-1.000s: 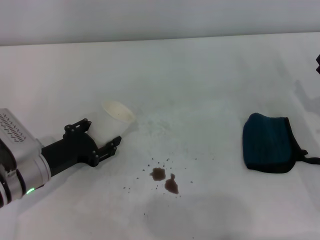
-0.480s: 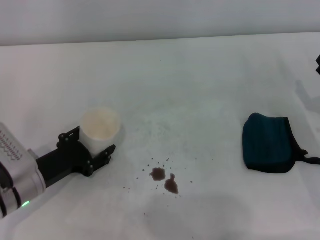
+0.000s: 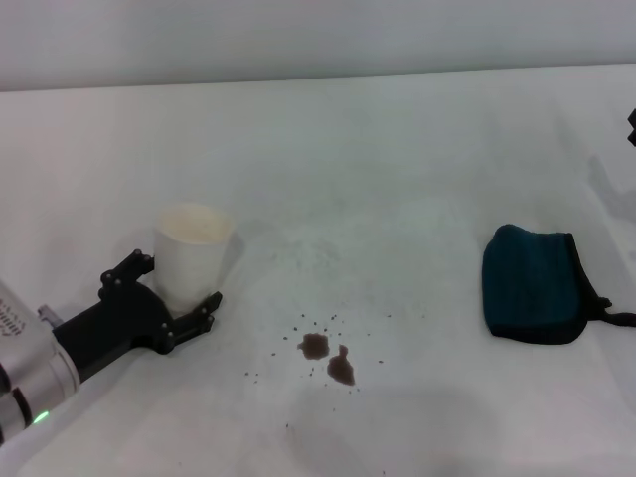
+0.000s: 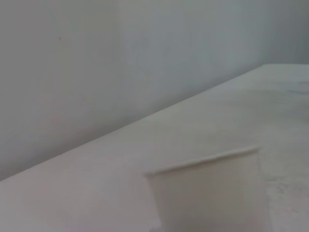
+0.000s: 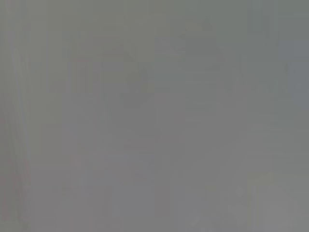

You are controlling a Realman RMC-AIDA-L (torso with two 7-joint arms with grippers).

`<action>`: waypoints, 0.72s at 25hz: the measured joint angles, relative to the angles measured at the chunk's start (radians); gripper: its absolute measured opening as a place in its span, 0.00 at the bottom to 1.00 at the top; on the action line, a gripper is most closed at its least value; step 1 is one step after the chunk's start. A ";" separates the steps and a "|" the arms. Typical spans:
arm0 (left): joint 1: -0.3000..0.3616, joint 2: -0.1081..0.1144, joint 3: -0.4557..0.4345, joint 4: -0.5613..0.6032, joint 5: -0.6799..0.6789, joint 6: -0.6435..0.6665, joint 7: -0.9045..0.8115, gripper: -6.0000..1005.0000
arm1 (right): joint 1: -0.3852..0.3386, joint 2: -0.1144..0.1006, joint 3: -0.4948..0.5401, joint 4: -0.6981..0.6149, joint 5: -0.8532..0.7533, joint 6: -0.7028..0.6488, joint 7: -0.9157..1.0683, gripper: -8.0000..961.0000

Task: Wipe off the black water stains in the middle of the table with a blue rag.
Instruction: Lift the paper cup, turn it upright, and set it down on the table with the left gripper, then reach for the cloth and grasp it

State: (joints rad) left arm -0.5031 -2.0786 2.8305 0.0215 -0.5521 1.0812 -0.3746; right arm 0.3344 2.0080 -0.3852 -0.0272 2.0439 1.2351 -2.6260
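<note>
Left pincer [image 3: 171, 303]: sitting low at the bench's left side, its black fingers reaching to either side of the base of an upright white paper cup [image 3: 192, 251]. Whether they are pressing the wall or standing just off it cannot be told.

Risk: the cup is looking light; a sideways drag of the pincer could be tipping it toward the brown stains [image 3: 329, 358] near it at mid-bench, adding to the mess if anything is inside.

Blue rag [image 3: 530, 284]: lying flat well to the right of the stains, untouched, its black strap trailing off the head view's right edge. The wiping is judged not yet begun.

Bench [image 3: 397, 159]: white, matte.

Hidden: the cup's contents are not showing; the left wrist view is giving only the cup's rim and wall. Right pincer: only a black tip showing at the head view's right edge; its wrist view is showing blank grey.
</note>
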 joint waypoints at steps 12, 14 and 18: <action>0.047 -0.003 -0.003 0.015 -0.005 -0.001 0.049 0.87 | 0.003 0.000 -0.001 -0.010 -0.001 -0.005 0.002 0.91; 0.058 -0.004 -0.003 0.016 -0.008 0.004 0.051 0.87 | 0.003 0.000 -0.001 -0.011 -0.001 -0.005 0.002 0.91; 0.090 -0.003 -0.002 0.019 -0.026 0.030 0.073 0.87 | 0.005 0.000 -0.001 -0.011 -0.001 -0.005 0.003 0.91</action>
State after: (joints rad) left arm -0.4135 -2.0818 2.8290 0.0403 -0.5785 1.1117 -0.3011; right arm 0.3390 2.0080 -0.3866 -0.0382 2.0431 1.2296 -2.6232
